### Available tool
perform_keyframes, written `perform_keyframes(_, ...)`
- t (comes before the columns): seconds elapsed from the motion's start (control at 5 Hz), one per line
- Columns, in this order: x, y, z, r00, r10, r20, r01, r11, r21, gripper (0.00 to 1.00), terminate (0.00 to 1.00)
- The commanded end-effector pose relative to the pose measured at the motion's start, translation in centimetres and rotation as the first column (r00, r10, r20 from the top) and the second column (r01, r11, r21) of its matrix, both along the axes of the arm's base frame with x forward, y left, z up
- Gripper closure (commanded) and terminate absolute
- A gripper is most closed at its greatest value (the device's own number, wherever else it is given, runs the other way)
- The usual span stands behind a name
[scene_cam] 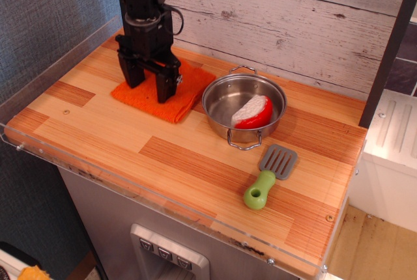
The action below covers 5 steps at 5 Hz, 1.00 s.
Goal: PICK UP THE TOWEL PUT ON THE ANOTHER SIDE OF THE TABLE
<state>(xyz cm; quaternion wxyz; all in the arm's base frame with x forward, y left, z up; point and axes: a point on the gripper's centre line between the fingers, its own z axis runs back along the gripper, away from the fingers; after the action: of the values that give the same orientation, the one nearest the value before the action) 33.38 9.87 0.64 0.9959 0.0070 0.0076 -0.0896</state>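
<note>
- Your black two-fingered gripper (149, 84) points straight down with its jaws spread apart, one fingertip at each side of the cloth's middle, clamped on nothing.
- Directly under it lies the bright orange folded square towel with a coarse knitted weave (162, 94); both fingertips reach down to its surface, though you cannot tell whether they press into it.
- The towel lies flat on the light wooden butcher-block table of pale and reddish-brown strips (195, 163), in the far-left part, near the whitewashed plank wall (293, 26) behind your gripper.
- Just to the right of your gripper, the round steel pan with two wire handles (244, 107) sits with its rim right beside the towel's right corner; whether they touch is unclear.
- Inside the pan rests a red-and-white wedge-shaped toy (252, 112).
- Further right and nearer the front edge lies a spatula with a grey slotted blade and a green handle (270, 177), well apart from your gripper.
- A clear acrylic rim (39, 71) runs along the table edge to the left of your gripper.
</note>
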Motion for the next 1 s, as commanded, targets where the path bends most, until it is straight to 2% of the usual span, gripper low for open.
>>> perform_keyframes(0.0,-4.2,0.9,1.2,0.999,-0.049,0.011,0.048,0.999,0.021,0.00,0.00)
perform_keyframes(0.2,-6.9,1.7,1.1,1.000,-0.023,-0.018,0.025,0.998,0.066,0.00,0.00)
perform_keyframes(0.4,-8.1,1.8,1.4,0.999,0.011,-0.040,-0.007,0.996,0.093,0.00,0.00)
perform_keyframes(0.6,-8.4,1.5,1.6,0.999,0.006,-0.047,-0.001,0.995,0.104,0.00,0.00)
perform_keyframes(0.8,-7.6,1.0,1.8,0.999,0.012,-0.036,-0.009,0.996,0.087,0.00,0.00)
